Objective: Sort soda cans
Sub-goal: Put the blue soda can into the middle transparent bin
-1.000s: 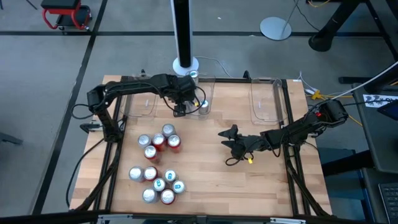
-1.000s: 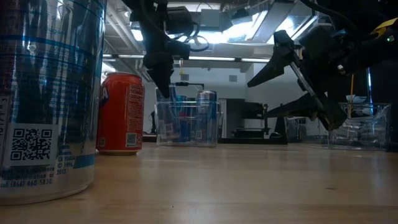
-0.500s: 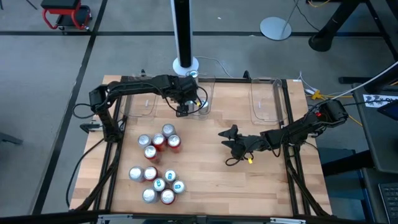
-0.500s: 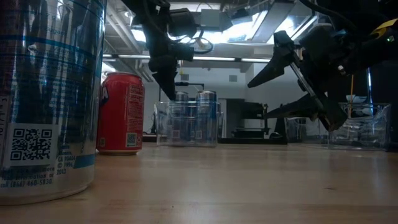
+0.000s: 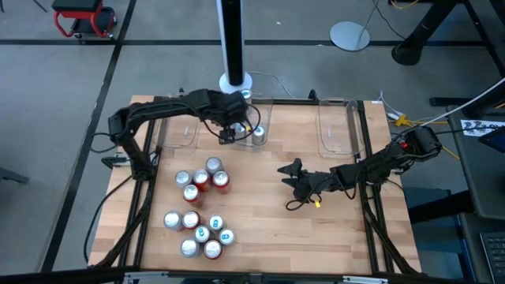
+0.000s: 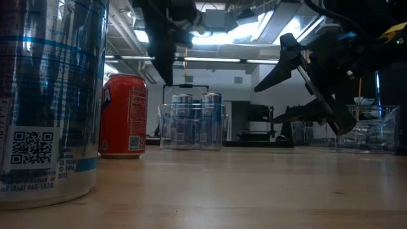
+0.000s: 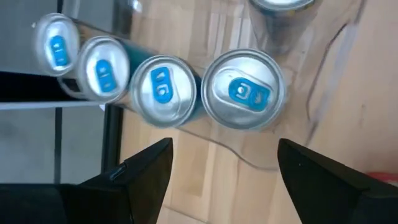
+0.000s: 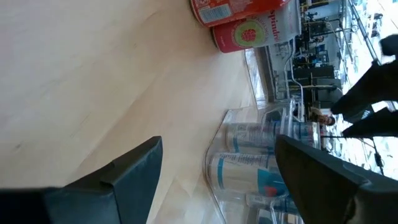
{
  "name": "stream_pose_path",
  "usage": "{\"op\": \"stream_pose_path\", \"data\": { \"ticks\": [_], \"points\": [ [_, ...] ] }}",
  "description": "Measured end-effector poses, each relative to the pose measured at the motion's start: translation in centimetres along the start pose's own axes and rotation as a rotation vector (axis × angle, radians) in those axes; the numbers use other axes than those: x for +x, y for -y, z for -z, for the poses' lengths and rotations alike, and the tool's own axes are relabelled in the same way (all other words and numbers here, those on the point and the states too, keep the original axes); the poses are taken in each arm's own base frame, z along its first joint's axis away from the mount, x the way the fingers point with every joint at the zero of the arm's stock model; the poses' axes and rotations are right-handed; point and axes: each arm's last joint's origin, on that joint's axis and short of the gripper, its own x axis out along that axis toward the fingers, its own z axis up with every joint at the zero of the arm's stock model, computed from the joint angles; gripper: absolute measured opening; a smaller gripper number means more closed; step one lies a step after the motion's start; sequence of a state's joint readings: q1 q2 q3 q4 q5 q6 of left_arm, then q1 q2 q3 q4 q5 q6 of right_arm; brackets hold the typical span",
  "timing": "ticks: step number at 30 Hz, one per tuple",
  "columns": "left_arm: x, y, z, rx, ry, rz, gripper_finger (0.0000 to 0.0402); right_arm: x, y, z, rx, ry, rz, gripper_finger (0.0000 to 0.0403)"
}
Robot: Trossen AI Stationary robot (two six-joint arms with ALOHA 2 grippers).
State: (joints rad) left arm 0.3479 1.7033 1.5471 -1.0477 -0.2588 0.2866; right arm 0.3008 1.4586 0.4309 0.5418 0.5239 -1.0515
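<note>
Several soda cans stand on the wooden table in two clusters at the near left: each with red cans and blue-and-white ones. Several more cans with blue tabs stand upright in a clear bin at the far edge. My left gripper hangs open and empty above those cans; in the left wrist view its fingers stand apart to either side of the nearest can top. My right gripper hovers open and empty over the middle of the table, pointing toward the left.
A second clear bin stands at the far left and a third at the far right. A black post rises behind the far edge. In the low view a red can and a large blue-and-white can stand close.
My left gripper has risen from the clear bin at the far edge. The cans below it stay upright in the bin. My right arm has kept still.
</note>
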Motion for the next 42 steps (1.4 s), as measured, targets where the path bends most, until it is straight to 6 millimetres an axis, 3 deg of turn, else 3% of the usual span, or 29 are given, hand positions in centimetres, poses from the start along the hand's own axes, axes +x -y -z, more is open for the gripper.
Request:
{"op": "stream_pose_path", "data": {
  "ticks": [9, 21, 27, 34, 42],
  "points": [
    [-6.0, 0.9, 1.8, -0.093, 0.109, 0.017, 0.0276, 0.0, 0.1, 0.0, 0.012, -0.001, 0.011, 0.031],
    [-12.5, 6.0, 5.9, -0.162, 0.203, 0.132, 0.0276, 0.0, 0.3, -0.1, 0.016, 0.009, 0.029, 0.031],
    [-13.8, 9.8, 7.5, -0.175, 0.235, 0.222, 0.0276, 0.0, 0.3, -0.1, 0.015, 0.009, 0.031, 0.031],
    [-13.5, 13.9, 8.6, -0.155, 0.218, 0.294, 0.0276, 0.0, 0.3, -0.2, 0.018, 0.011, 0.034, 0.031],
    [-13.5, 17.0, 10.1, -0.223, 0.176, 0.336, 0.0276, 0.0, 0.3, -0.2, 0.019, 0.011, 0.034, 0.031]
  ]
}}
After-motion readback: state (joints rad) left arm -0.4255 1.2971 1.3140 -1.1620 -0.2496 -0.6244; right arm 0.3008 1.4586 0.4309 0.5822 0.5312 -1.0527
